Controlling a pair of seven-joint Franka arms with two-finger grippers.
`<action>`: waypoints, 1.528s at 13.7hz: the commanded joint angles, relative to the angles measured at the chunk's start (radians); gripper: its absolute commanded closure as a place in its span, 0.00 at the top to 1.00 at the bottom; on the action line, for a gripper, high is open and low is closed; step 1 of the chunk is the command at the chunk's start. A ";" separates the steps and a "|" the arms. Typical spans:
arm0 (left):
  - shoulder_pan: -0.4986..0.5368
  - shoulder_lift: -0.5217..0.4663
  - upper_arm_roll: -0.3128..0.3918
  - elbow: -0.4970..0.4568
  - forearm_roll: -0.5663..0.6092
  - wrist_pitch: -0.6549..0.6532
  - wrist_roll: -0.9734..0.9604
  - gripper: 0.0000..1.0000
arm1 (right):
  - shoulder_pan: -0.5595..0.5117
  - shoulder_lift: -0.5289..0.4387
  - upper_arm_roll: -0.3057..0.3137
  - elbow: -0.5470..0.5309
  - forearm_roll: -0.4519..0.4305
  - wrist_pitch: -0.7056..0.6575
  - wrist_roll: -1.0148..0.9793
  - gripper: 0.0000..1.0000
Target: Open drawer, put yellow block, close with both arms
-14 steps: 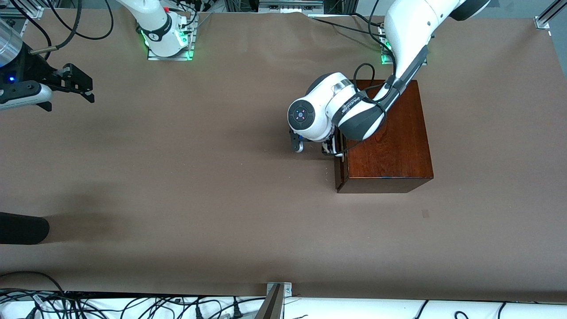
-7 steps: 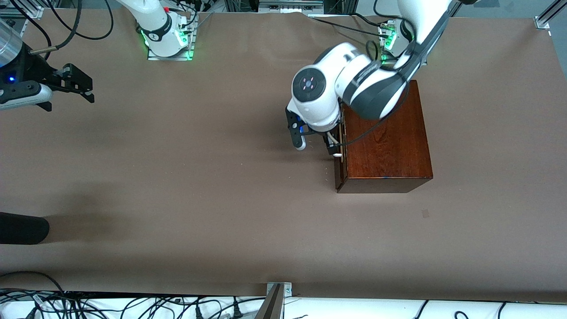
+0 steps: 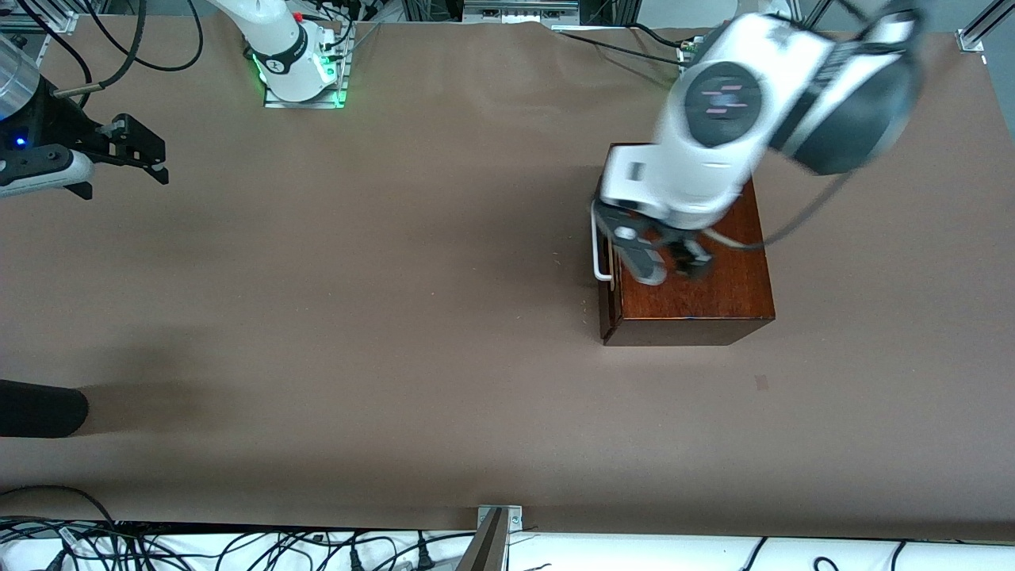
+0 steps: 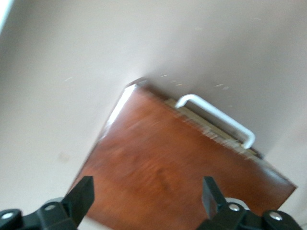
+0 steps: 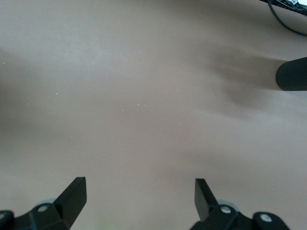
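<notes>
The left gripper (image 3: 664,265) has lifted off the handle (image 3: 600,247), jaws spread and empty, now over the box (image 3: 698,293). The drawer (image 4: 211,132) below looks shut, so the task seems finished. No yellow block shows. The right gripper (image 3: 147,162) waits, jaws spread over bare desk (image 3: 357,317).

Left gripper (image 3: 664,262) motion-blurred over box (image 3: 714,293); drawer (image 4: 211,132) interior hidden.

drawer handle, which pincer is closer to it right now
Left. The left pincer hangs open over the wooden box, well above the white drawer handle. The right pincer waits open over bare table at the right arm's end.
</notes>
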 commanded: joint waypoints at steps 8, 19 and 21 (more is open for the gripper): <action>0.005 -0.377 0.405 -0.365 -0.227 0.173 -0.226 1.00 | -0.007 0.004 0.005 0.017 0.001 -0.017 0.005 1.00; 0.048 -0.483 0.405 -0.491 -0.227 0.210 -0.465 1.00 | -0.007 0.004 0.005 0.017 0.001 -0.017 0.005 1.00; 0.048 -0.486 0.405 -0.500 -0.229 0.206 -0.462 1.00 | -0.007 0.004 0.005 0.017 0.001 -0.017 0.005 1.00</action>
